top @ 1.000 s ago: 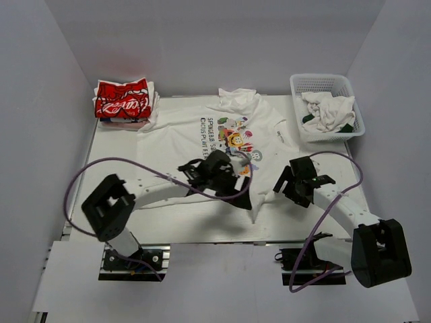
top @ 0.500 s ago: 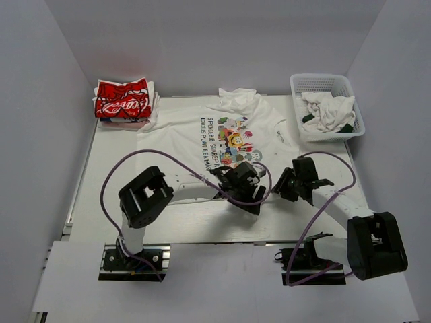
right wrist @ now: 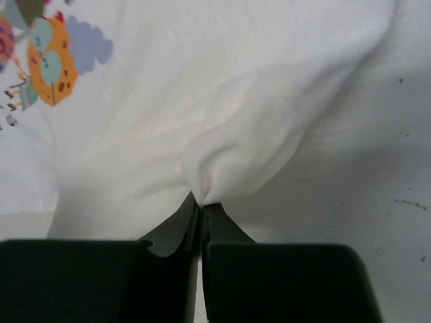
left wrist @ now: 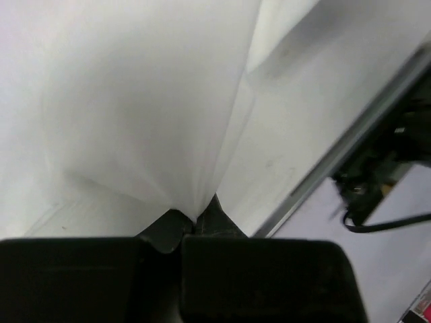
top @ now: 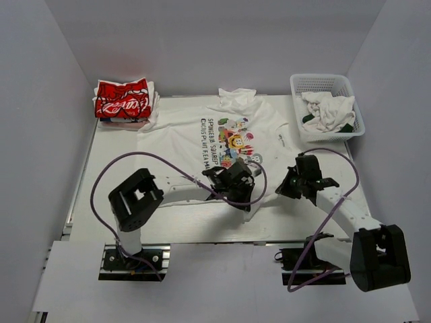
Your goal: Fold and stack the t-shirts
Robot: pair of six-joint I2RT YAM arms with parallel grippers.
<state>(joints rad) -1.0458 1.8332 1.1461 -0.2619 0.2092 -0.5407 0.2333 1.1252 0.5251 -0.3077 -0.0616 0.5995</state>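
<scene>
A large white t-shirt (top: pixel 229 124) with a cartoon print and dark lettering lies spread over the middle of the table. My left gripper (top: pixel 246 198) is shut on its near hem, and the cloth fans up from the pinch (left wrist: pixel 199 214). My right gripper (top: pixel 286 188) is shut on a bunched fold of the same shirt (right wrist: pixel 236 155) at its near right side, beside the coloured print (right wrist: pixel 47 64). A folded red t-shirt (top: pixel 122 99) with white script sits on a small stack at the far left corner.
A white basket (top: pixel 326 84) at the far right holds crumpled white and dark cloth. Bare table (top: pixel 168 219) lies near the front edge, whose metal rim (left wrist: pixel 350 138) shows in the left wrist view. Purple cables loop off both arms.
Both grippers went from open to shut on the white t-shirt's near edge. The left gripper moved right and nearer; the right one shifted slightly towards the shirt.
</scene>
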